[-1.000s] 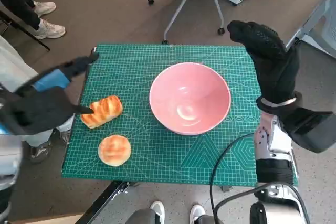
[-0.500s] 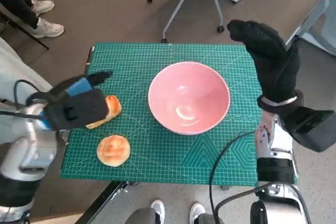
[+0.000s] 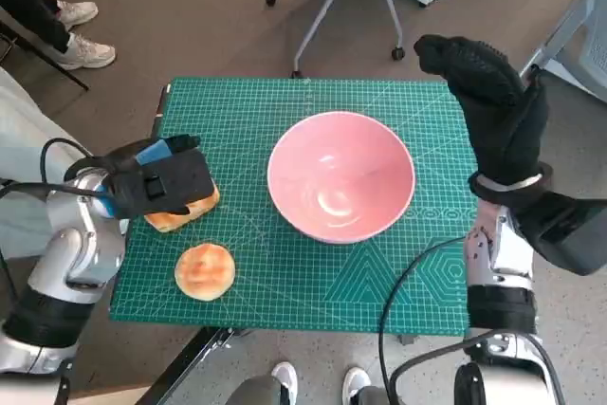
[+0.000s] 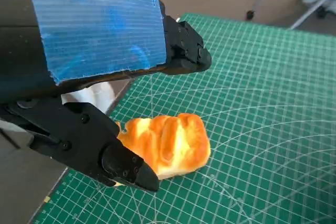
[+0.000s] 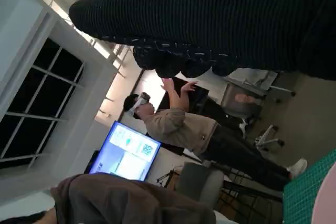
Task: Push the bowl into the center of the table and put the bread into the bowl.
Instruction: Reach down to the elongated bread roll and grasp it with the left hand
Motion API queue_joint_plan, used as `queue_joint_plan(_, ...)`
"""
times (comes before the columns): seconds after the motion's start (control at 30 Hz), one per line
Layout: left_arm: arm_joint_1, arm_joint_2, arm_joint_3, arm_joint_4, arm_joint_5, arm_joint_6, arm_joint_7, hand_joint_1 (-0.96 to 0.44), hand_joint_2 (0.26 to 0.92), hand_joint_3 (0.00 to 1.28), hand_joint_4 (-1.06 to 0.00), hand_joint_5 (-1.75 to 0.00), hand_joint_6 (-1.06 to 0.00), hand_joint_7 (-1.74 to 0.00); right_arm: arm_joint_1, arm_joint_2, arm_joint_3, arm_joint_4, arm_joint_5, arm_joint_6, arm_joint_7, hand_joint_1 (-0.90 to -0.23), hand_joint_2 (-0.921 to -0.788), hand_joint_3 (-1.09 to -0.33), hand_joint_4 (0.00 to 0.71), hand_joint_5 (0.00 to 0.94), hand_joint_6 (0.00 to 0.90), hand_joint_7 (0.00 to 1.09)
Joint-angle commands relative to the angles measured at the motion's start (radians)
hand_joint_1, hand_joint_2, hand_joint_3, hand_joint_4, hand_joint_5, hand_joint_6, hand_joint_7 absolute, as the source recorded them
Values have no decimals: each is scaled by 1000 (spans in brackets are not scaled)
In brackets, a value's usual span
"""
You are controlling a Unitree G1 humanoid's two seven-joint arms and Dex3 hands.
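Left hand's fingers above the ridged bread, unclosed

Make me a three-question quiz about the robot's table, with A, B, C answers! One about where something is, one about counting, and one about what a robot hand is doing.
1. Where is the pink bowl?
A. near the middle of the green mat
B. on the floor
C. on the chair

2. How many breads are on the mat?
A. one
B. two
C. four

3. What is the right robot hand doing?
A. holding the bowl
B. holding a bread
C. raised beside the table, holding nothing

Answers:
1 A, the bowl sits about mid-mat.
2 B, a long bread under the left robot hand and a round bread nearer the front edge.
3 C, the glove is up at the mat's far right corner, touching nothing.
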Motion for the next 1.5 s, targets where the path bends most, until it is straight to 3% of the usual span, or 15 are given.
queue_joint_plan(0.03, -20, -18, -22, 34, 31, 20, -2, -236, 769, 4, -411, -63, -365, -14, 20, -12, -6, 3, 14, 15, 11, -674, -921, -810, 170, 2, -1, 564)
queue_joint_plan(0.2, -20, -30, -35, 67, 48, 19, 9, -239, 774, 4, -559, -116, -408, -24, 21, -11, -7, -1, 15, 15, 13, -675, -921, -810, 172, 3, -1, 562)
queue_joint_plan(0.43, -17, -42, -43, 106, 65, 5, 20, -192, 774, 2, -456, -43, -491, -46, 20, -10, -8, -3, 17, 15, 14, -672, -921, -811, 173, 2, -1, 560)
queue_joint_plan(0.53, -16, -44, -45, 118, 67, -5, 24, -164, 779, 4, -465, -41, -545, -65, 20, -10, -7, -2, 18, 14, 14, -670, -921, -811, 172, 2, -1, 559)
queue_joint_plan(0.63, -14, -47, -48, 130, 68, -19, 30, -115, 792, 8, -582, -79, -670, -128, 18, -11, -8, 0, 21, 14, 16, -669, -921, -812, 172, 2, -1, 557)
queue_joint_plan(0.67, -13, -48, -48, 131, 67, -22, 31, -99, 798, 7, -632, -80, -723, -183, 18, -11, -8, 1, 21, 14, 17, -669, -921, -812, 172, 2, -1, 557)
queue_joint_plan(0.73, -11, -48, -49, 133, 67, -25, 31, -84, 805, 4, -688, -58, -720, -327, 17, -11, -8, 3, 20, 11, 15, -669, -921, -812, 172, 2, -1, 556)
queue_joint_plan(0.77, -7, -45, -49, 128, 66, -27, 28, -189, 843, 20, -719, -51, -721, -634, 16, -10, -9, 3, 18, 10, 14, -668, -921, -813, 173, 2, -1, 555)
queue_joint_plan(0.83, -3, -42, -50, 122, 64, -28, 24, -282, 877, 23, -746, -44, -737, -887, 15, -10, -9, 3, 17, 9, 12, -667, -921, -816, 173, 2, -1, 554)
queue_joint_plan(0.93, 11, -34, -45, 104, 57, -36, 15, -352, 892, 16, -772, -41, -776, -1039, 13, -11, -9, 4, 16, 9, 11, -667, -921, -818, 173, 2, -1, 551)
queue_joint_plan(1.17, 25, -26, -34, 97, 42, -57, 1, -384, 897, 10, -888, -94, -801, -1100, 12, -10, -8, 0, 17, 15, 11, -666, -921, -820, 173, 2, -1, 542)
queue_joint_plan(1.23, 29, -23, -31, 97, 37, -67, -1, -157, 901, 10, -803, -586, -794, -1140, 12, -10, -8, -1, 17, 16, 10, -666, -921, -821, 173, 1, -1, 538)
queue_joint_plan(1.37, 29, -22, -26, 114, 32, -92, 4, -40, 908, 12, -743, -864, -779, -1168, 12, -10, -7, -1, 17, 17, 10, -663, -921, -822, 173, 1, -1, 534)
queue_joint_plan(1.5, 35, -18, -18, 110, 32, -111, 7, -7, 918, 80, -639, -1132, -653, -1207, 12, -10, -7, -1, 16, 18, 10, -664, -921, -822, 173, 1, -1, 531)
